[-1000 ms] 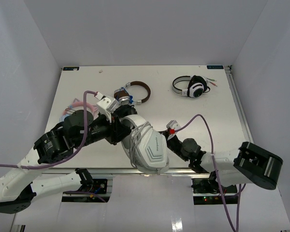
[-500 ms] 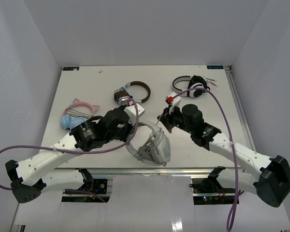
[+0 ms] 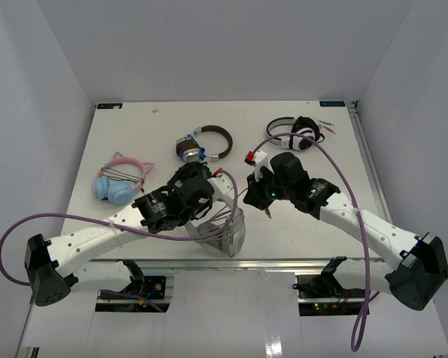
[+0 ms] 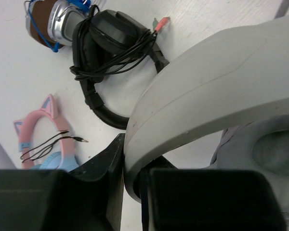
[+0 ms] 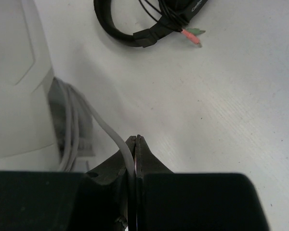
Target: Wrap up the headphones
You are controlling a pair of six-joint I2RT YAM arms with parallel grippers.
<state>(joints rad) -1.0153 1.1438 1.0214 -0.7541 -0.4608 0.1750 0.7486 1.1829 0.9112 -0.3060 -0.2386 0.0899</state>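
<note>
Operator: Where are the headphones (image 3: 224, 234)?

Spotter: Take the brown-banded pair (image 3: 211, 142) as your mark. Your headphones are on its near side, well apart from it, tipped on edge. In the left wrist view the wide white band arches over a grey ear cup.

Operator: And the left gripper (image 4: 135, 179)?

Spotter: You have it clamped on that white band, which fills the gap between the fingers. Whether the headphones touch the table (image 3: 134, 130), I cannot tell you.

Operator: The right gripper (image 5: 136, 144)?

Spotter: Its jaws are pinched together on the thin grey cable (image 5: 107, 131). The cable runs from there back to the white shell, where more strands of it lie. That gripper sits to the near right of the brown-banded pair, just beside your headphones.

Operator: Anything else close?

Spotter: A black pair (image 4: 108, 57) lies just beside the brown-banded pair, on its near side. A pink and blue cat-ear pair (image 3: 118, 179) is to its left, and a white pair with black cups (image 3: 299, 134) is to its right.
</note>
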